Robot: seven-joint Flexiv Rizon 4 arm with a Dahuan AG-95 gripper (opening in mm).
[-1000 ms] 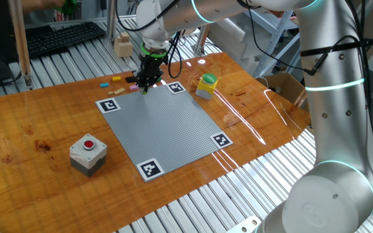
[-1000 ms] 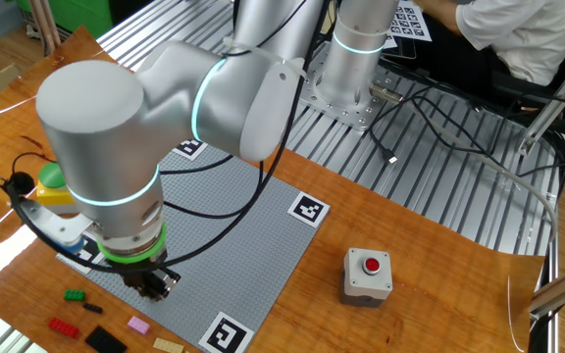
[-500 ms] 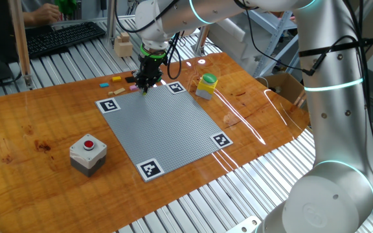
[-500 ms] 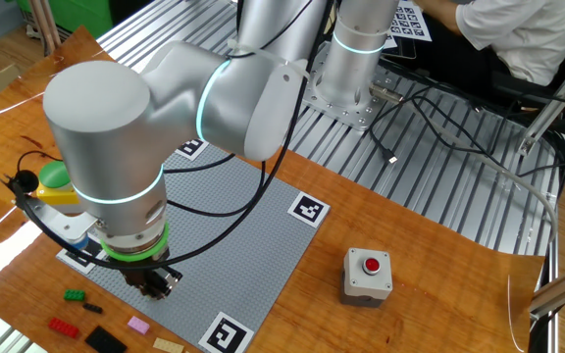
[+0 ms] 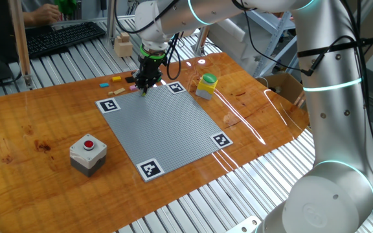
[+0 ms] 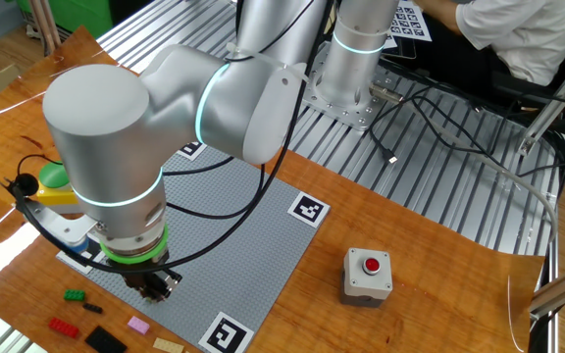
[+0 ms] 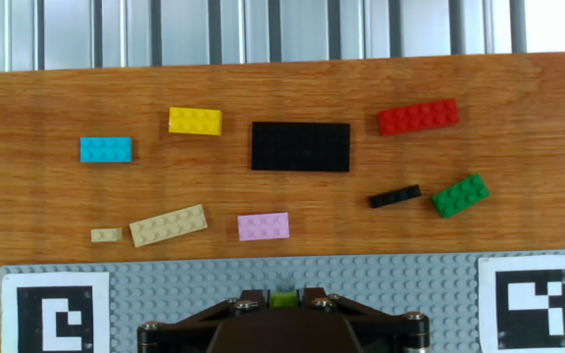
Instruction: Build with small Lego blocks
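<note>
Hand view: my gripper [image 7: 283, 299] is clamped on a yellow-green brick [image 7: 283, 297] at the edge of the grey plate [image 7: 381, 279]; loose bricks lie on the wood beyond, among them a black plate [image 7: 300, 146] and a pink brick [image 7: 264, 226].

One fixed view: my gripper [image 5: 145, 84] stands at the plate's far edge.

Other fixed view: my gripper [image 6: 155, 286] is low over the plate, near the pink brick [image 6: 63, 326].

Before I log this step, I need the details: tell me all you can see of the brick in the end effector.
The yellow-green brick is tiny, glossy plastic, mostly hidden between the end effector's dark fingers. It sits at the edge of the grey studded plate, between two corner markers; whether it is seated on the studs is unclear.
</note>
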